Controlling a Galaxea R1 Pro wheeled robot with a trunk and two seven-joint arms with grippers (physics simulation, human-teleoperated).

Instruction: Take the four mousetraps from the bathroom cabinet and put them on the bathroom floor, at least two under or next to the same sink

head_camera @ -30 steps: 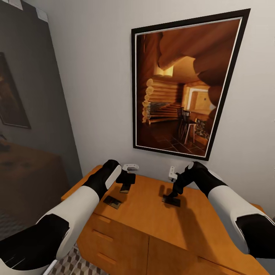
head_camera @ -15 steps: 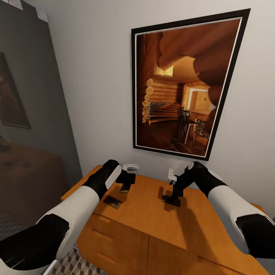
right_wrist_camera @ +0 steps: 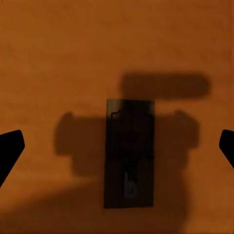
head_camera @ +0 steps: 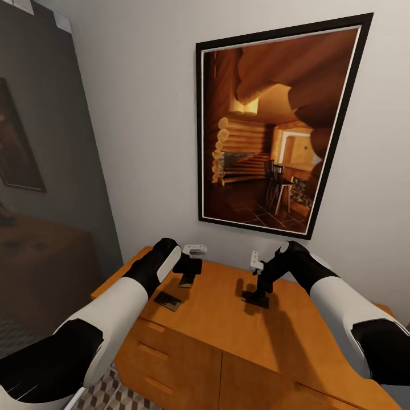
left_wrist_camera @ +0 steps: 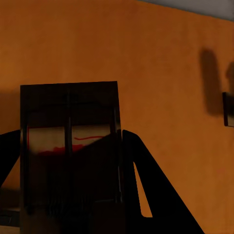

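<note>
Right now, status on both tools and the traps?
Left tool shut on mousetrap. Right tool open above second mousetrap on cabinet. Third trap loose. Nothing blocking.

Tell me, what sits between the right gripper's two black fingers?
In the right wrist view, a small flat dark mousetrap lies on the orange-brown wooden cabinet top, midway between the open right gripper's fingertips, untouched by either.

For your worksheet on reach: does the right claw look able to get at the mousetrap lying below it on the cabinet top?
Probably yes: the right claw hangs open over the mousetrap, fingers wide on either side, with nothing between them on the cabinet top.
</note>
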